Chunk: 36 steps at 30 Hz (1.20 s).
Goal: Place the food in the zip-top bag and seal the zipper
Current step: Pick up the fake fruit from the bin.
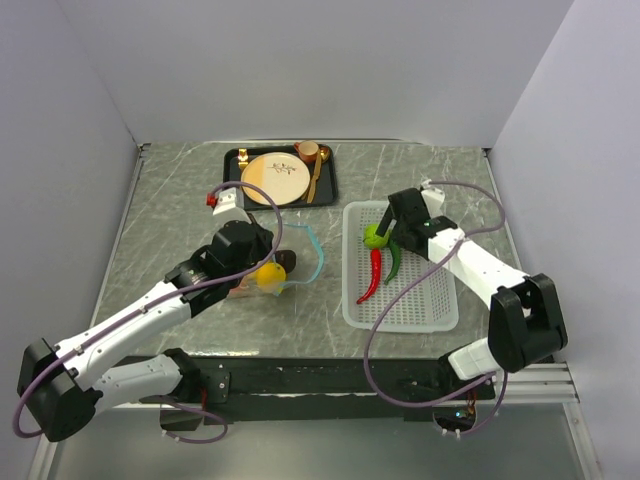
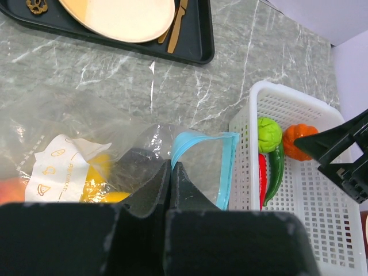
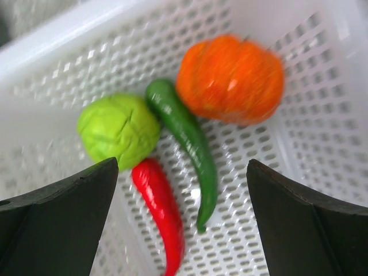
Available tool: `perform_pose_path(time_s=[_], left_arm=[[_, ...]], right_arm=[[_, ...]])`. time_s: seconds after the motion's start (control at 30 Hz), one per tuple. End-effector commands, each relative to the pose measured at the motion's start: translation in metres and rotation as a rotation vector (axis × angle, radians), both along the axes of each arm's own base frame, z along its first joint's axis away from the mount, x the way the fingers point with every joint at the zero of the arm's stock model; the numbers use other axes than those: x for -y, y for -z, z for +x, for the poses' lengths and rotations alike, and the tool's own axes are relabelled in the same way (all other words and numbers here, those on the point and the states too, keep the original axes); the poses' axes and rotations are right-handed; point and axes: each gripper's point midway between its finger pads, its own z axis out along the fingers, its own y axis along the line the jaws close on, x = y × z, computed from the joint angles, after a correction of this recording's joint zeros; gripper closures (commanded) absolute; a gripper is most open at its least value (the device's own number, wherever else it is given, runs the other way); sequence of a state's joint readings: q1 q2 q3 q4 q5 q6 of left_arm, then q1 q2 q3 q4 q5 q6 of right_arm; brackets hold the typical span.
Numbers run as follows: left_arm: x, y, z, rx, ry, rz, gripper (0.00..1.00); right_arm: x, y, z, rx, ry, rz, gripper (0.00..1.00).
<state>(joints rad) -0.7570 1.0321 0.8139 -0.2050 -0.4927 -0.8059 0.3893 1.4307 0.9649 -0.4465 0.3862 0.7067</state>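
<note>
Two chilies (image 3: pixel 190 138), between spread right gripper (image 3: pixel 181 172)

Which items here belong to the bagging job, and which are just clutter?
Job: bag, zipper, lemon already inside the bag, lobed green vegetable, red chili, green chili, orange fruit.

Clutter: basket (only holds the food), tray, plate, cup, gold cutlery.

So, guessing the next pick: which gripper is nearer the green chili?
Right. The right gripper hovers open above the green chili; the left gripper is away, pinching the zip-top bag.
</note>
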Motion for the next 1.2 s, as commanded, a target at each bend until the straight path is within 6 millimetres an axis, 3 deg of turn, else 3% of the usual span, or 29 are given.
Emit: perform_pose_path(time_s=[0.0, 0.33, 0.93, 1.03, 1.17], left_arm=[[0.005, -0.016, 0.003, 0.043, 0.015, -0.033, 0.99], [0.006, -0.015, 0.004, 0.036, 0.019, -0.020, 0.99], [-0.001, -0.015, 0.000, 0.035, 0.003, -0.016, 0.99], [-0.003, -0.015, -0.001, 0.037, 0.001, -0.015, 0.99], [-0.003, -0.015, -0.001, 0.036, 0.004, -0.016, 0.99]], right_arm=[[0.024, -0.018, 0.016, 0.043, 0.118, -0.101, 0.00], [0.048, -0.015, 0.030, 0.032, 0.189, -0.172, 0.00], [0.050, 0.018, 0.056, -0.015, 0.173, -0.167, 0.00], [0.050, 0.021, 0.056, -0.016, 0.167, -0.168, 0.02], [0.050, 0.021, 0.055, -0.006, 0.159, -0.165, 0.13]])
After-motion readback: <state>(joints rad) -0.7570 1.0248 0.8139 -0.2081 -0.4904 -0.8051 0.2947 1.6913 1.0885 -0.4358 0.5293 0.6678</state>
